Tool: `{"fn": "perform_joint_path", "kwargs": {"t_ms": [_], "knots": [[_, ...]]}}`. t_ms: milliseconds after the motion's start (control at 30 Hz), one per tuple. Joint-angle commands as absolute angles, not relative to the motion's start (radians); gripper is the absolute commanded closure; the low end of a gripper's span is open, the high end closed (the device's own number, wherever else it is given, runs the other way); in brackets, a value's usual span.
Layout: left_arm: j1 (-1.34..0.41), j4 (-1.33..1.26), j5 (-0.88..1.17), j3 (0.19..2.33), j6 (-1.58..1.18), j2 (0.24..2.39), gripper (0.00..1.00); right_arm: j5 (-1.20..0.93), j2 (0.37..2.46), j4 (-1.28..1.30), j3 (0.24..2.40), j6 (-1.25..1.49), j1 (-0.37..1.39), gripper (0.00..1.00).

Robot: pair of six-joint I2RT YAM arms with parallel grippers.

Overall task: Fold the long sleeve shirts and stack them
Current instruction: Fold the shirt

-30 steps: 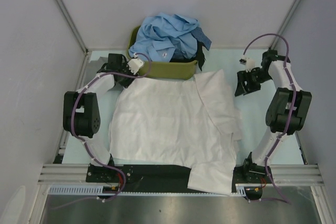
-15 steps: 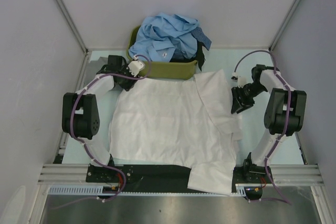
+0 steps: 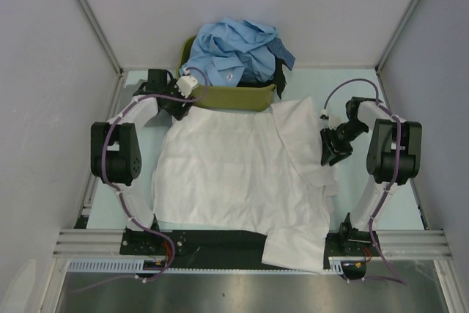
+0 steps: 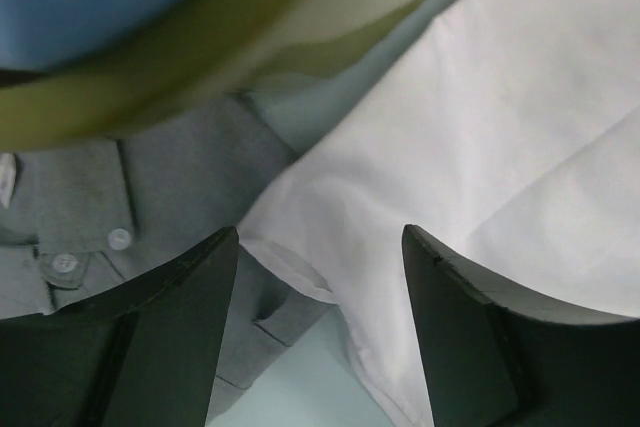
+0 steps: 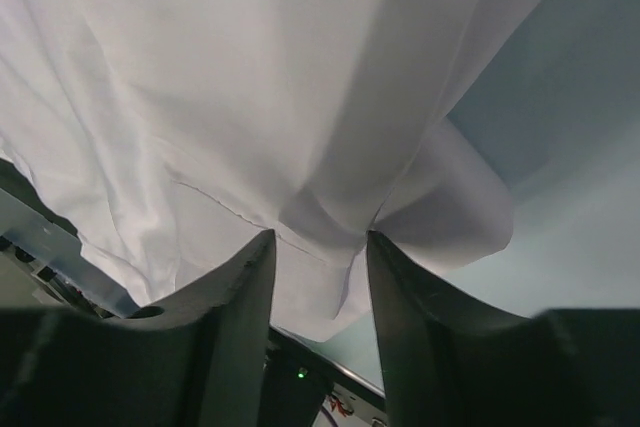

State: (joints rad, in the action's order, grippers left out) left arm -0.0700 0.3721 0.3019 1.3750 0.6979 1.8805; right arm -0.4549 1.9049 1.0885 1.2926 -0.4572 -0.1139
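The white shirt [image 3: 234, 174] lies spread flat on the surface [image 3: 311, 82] between the arms, its near sleeve hanging over the front edge. The right tool [image 5: 320, 247] sits at its right edge, fingers apart astride a raised fold. The left tool [image 4: 320, 232] is partly open over its far-left corner, beside a grey shirt [image 4: 150, 187] and the olive tub [image 3: 234, 97] of light blue shirts [image 3: 231, 49].

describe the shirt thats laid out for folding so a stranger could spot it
Start at the olive-green tub at the back of the pale table, heaped with light blue shirts. Just in front of it lies the white shirt, the only white one and the only one spread flat rather than bundled.
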Motion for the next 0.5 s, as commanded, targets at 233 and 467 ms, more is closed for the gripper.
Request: {"fn": "perform_joint_path", "kwargs": {"t_ms": [233, 467], "knots": [[-0.003, 0.302, 0.482, 1.549, 0.750, 1.982, 0.29, -0.471, 1.899, 1.094, 1.275, -0.442, -0.121, 0.68], [0.026, 0.394, 0.604, 1.634, 0.864, 2.059, 0.32, -0.540, 1.868, 1.166, 1.316, -0.485, -0.147, 1.00]]}}
